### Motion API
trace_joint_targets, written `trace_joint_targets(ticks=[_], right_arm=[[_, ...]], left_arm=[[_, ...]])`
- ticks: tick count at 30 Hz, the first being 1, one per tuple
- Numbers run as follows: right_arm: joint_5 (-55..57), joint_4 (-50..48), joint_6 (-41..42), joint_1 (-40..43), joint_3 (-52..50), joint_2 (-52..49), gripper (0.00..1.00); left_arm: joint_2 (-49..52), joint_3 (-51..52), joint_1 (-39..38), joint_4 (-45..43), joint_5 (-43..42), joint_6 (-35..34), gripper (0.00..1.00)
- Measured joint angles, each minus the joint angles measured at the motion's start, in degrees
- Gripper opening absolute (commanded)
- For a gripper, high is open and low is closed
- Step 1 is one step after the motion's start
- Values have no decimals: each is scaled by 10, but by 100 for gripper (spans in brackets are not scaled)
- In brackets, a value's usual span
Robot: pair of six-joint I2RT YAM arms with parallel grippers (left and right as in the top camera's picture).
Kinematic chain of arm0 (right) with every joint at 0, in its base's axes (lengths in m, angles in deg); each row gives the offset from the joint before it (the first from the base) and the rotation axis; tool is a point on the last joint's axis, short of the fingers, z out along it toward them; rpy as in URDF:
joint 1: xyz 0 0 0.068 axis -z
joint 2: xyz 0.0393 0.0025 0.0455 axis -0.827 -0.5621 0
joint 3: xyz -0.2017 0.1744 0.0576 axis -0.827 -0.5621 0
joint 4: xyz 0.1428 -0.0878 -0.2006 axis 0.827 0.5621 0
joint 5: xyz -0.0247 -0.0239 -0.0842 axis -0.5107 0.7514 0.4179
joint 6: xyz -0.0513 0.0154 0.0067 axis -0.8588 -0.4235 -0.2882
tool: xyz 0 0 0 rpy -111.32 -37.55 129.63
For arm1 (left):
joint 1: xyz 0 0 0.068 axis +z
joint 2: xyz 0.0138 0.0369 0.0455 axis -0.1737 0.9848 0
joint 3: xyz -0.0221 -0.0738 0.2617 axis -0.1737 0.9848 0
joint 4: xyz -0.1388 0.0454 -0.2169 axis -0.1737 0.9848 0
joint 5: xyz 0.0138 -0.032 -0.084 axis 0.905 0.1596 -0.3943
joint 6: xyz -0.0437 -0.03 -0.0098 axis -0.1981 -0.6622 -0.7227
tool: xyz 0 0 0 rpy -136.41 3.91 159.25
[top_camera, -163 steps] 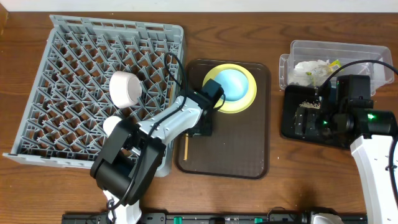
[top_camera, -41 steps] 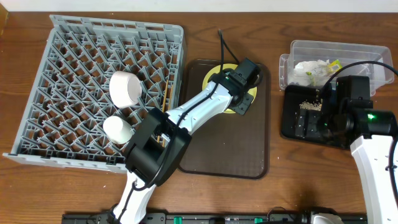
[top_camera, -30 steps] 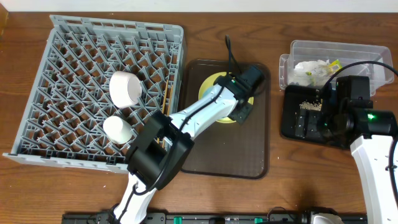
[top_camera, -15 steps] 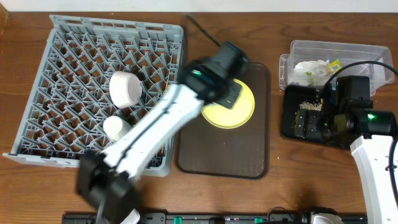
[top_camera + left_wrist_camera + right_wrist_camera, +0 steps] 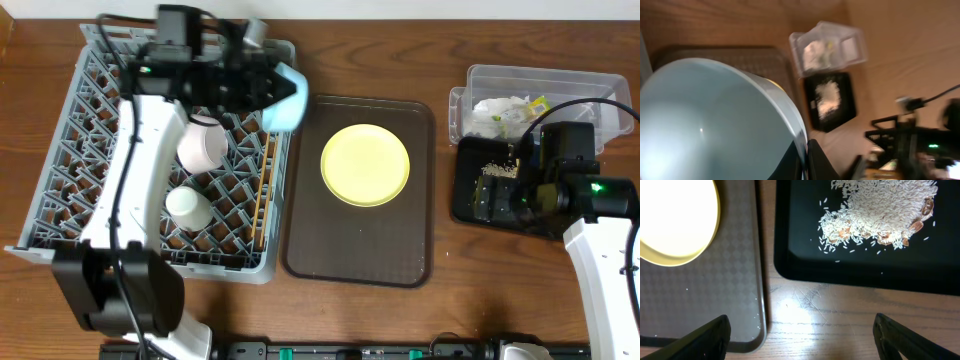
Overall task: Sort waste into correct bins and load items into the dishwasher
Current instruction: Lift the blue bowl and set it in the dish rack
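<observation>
Across the desk (image 5: 400, 50), the blue bowl (image 5: 285, 95) now hangs at the rack (image 5: 100, 200) ready for loading, its rim pinched by the left fingers (image 5: 815, 162), leaving the yellow plate (image 5: 365, 165) bare; the right fingers (image 5: 705, 335) stay spread.

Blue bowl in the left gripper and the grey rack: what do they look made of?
The light blue bowl: likely plastic or melamine, smooth with soft sheen and thin rim; glazed ceramic possible. The dish rack: moulded grey plastic, matte, judging by its uniform peg lattice.
</observation>
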Motion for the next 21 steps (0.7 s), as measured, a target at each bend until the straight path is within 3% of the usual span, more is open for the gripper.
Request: trace_joint_targets(ticks=[9, 16, 18, 21], right_arm=[[0, 0, 0, 0, 0, 0, 88], [0, 0, 0, 0, 0, 0, 88], [0, 2, 0, 0, 0, 0, 88], [0, 5, 0, 0, 0, 0, 88]], left_arm=[[123, 0, 73, -2, -183, 0, 6], [176, 0, 87, -4, -245, 0, 8], [176, 0, 96, -4, -235, -1, 16], [176, 0, 112, -4, -198, -4, 44]])
